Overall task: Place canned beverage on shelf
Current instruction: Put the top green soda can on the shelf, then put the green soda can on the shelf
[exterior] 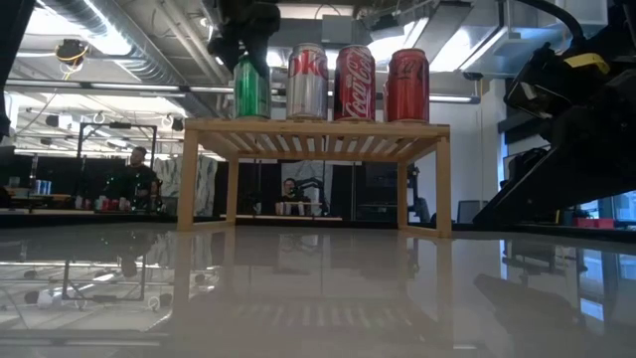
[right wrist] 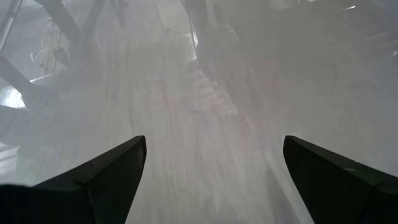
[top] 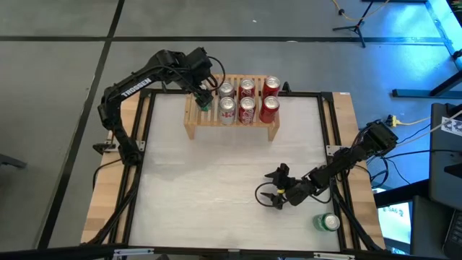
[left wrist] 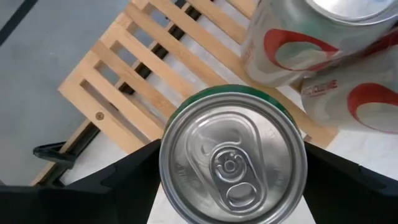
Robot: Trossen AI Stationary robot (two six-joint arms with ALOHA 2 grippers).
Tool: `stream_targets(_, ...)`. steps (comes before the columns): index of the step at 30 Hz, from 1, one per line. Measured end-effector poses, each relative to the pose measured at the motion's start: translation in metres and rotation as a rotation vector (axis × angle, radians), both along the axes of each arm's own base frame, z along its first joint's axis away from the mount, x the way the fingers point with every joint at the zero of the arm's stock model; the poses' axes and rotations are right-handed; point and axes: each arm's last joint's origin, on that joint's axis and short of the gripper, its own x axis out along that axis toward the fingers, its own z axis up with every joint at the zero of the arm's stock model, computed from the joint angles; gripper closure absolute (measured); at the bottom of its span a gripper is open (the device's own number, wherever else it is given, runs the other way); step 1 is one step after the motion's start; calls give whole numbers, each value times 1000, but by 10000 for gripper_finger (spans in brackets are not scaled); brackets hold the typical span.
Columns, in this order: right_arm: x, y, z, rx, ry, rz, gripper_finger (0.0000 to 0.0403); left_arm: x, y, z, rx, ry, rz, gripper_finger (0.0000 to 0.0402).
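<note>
High: straight down, whole table. Low: tabletop level, facing shelf (exterior: 313, 134). Left wrist: close above shelf; high and low share it.
</note>
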Motion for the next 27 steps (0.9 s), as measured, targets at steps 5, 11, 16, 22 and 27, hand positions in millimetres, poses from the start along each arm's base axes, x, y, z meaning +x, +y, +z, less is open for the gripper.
stream_targets(5,0,0,0,0,0,0,29,1,-1,0,-12,-18,-10,78)
stream_targets(11,0,0,0,2,1,2,29,2,0,1,-14,-33,-15,50)
stream_targets(16,0,0,0,2,1,3,29,4,0,1,-5,-46,-14,36)
stream_targets(22,0,0,0,2,1,3,29,1,-1,7,0,-62,-15,35)
stream_targets(27,0,0,0,2,1,2,29,-11,-13,42,84,-167,-34,35)
